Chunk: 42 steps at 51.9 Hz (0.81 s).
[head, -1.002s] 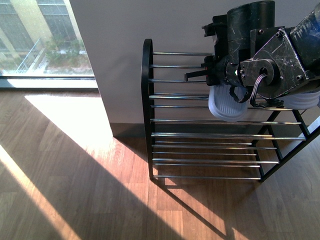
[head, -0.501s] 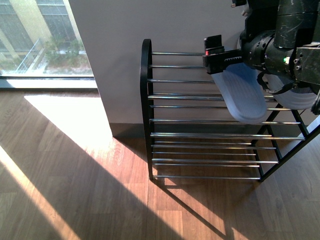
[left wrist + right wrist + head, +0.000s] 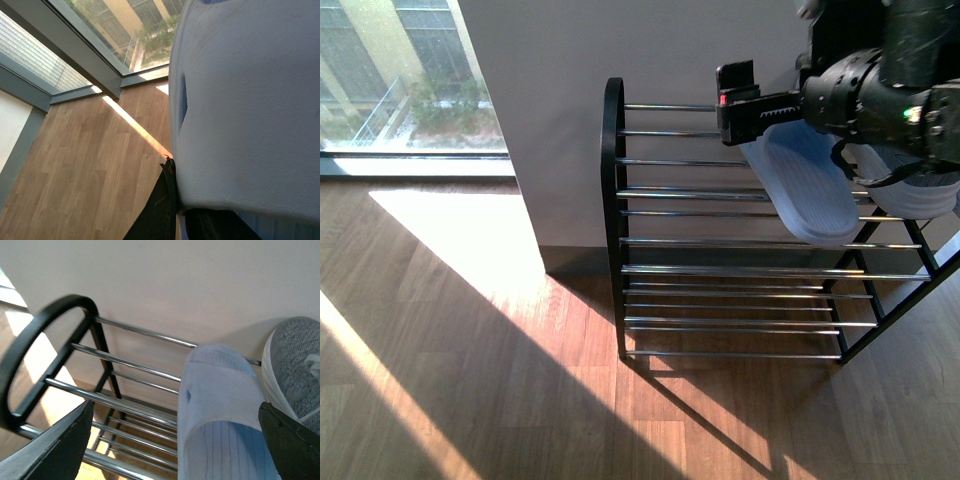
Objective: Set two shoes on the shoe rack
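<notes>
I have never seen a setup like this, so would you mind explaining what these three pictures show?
This is a robot with two arms, each ending in a gripper. The front view comes from a camera on its body. It looks down at a wooden floor and a shoe rack standing against the wall. The other two pictures come from cameras on the wrists. The left gripper holds one pale blue shoe away from the rack, out of the front view. That shoe fills much of the left wrist view. The right gripper is open, and its view shows the second shoe, also pale blue, at the rack's upper rods.
</notes>
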Available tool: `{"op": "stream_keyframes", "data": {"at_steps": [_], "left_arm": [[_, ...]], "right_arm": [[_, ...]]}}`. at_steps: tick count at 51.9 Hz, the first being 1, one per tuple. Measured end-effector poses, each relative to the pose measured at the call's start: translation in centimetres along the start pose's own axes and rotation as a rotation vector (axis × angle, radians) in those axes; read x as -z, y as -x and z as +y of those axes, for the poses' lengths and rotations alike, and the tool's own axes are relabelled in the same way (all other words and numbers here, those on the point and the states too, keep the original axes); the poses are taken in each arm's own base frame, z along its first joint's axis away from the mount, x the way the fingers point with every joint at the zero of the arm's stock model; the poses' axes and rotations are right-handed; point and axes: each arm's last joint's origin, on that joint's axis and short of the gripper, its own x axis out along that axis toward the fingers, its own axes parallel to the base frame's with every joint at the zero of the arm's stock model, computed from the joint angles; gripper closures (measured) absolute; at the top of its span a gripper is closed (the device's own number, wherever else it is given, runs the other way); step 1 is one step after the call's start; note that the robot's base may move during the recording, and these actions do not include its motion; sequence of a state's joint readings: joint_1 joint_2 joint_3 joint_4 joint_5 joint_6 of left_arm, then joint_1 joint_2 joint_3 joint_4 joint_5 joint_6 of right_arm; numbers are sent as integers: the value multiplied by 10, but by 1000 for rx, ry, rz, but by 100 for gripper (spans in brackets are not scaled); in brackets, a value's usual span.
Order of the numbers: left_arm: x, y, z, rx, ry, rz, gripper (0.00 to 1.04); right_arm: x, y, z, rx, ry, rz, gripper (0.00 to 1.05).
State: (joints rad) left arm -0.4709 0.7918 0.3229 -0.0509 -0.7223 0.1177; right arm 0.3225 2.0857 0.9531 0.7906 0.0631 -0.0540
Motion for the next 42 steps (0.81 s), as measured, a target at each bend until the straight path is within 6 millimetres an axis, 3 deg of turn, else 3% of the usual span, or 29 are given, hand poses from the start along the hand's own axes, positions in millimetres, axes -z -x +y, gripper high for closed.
{"op": "stream_keyframes", "data": {"at_steps": [11,23,30,37,42], "left_arm": [[0,0,0,0,0,0,103],[0,0,0,0,0,0,103],[0,0,0,0,0,0,103],[0,0,0,0,0,0,103],[0,0,0,0,0,0,103]], "right_arm": [[-13,55,-11,-87,-68,-73,9],[-1,139,-28,-149,-174,-114,9],[2,173,-39,-136,-211,-201,9],[5,184,-42,-120,-216,-229,9],[11,192,-43,153,-165,-312,25]]}}
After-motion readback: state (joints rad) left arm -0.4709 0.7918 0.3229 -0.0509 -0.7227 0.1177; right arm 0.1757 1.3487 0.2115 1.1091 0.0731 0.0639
